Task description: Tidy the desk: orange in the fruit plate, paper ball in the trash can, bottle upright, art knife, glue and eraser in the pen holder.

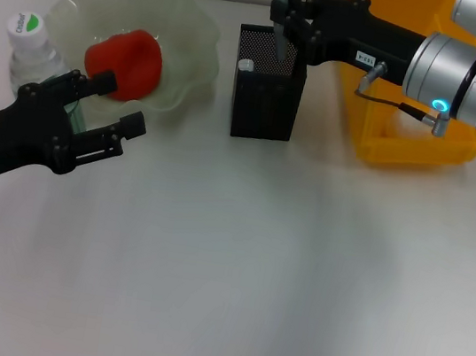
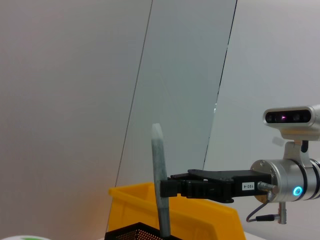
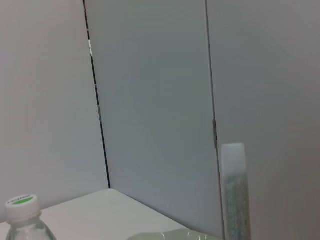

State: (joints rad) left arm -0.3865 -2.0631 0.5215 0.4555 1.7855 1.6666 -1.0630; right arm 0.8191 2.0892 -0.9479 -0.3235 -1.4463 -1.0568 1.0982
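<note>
Right now the right gripper [image 1: 283,25] reaches in from three o'clock at the top of the head view, its fingers pinched on a slim grey-green stick — by its shape probably the art knife [image 1: 277,9], though it could be the glue — held upright with its lower end just inside the mouth of the black mesh pen holder [image 1: 267,102]. The left wrist view shows the same stick [image 2: 160,185] standing above the holder's rim [image 2: 145,232]. A white-capped item [image 1: 245,65] already sits in the holder's eight-o'clock corner. The left gripper [image 1: 108,118] hangs at nine o'clock with its fingers spread and nothing between them, just in front of the fruit plate [image 1: 187,36], which holds a red-orange fruit [image 1: 125,63]; the bottle [image 1: 29,44] stands upright beside it. The yellow bin [image 1: 407,123] is at two o'clock. The risk is the release — let go too high or tilted, the stick may catch the rim, tip out, or nudge the light holder over.
</note>
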